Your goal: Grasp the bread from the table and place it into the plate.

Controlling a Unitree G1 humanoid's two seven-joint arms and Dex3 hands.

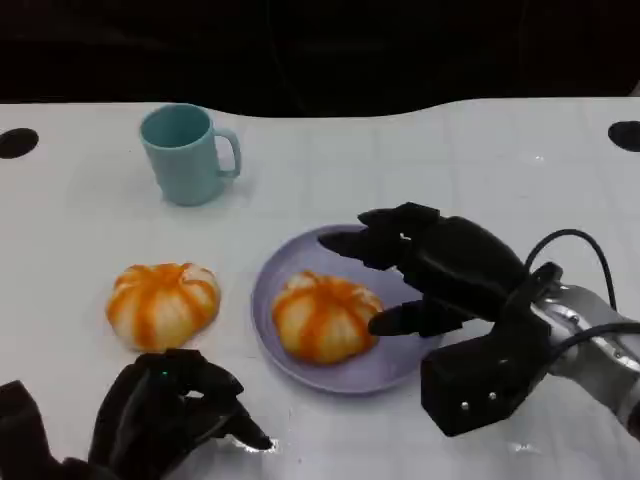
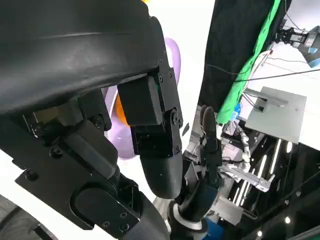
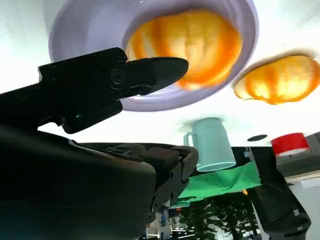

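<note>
Progress: looks mostly done, one round orange-striped bread bun (image 1: 324, 317) already sits inside the flat lilac plate (image 1: 385, 368).
Left to do: a second orange-striped bun (image 1: 162, 304) is on the white table (image 1: 420, 170), just left of the plate, so maybe that one's up next.
Right hand (image 1: 425, 272): fingers spread, hovering over the plate's right side right by the plated bun, holding nothing as far as I can see.
Left hand (image 1: 165, 415): fingers curled in, nothing in them, parked near the second bun.
Other stuff: light teal ceramic mug (image 1: 187, 154) sits well back, not in the way.
Obstacles: none really, just don't bump the plate.
</note>
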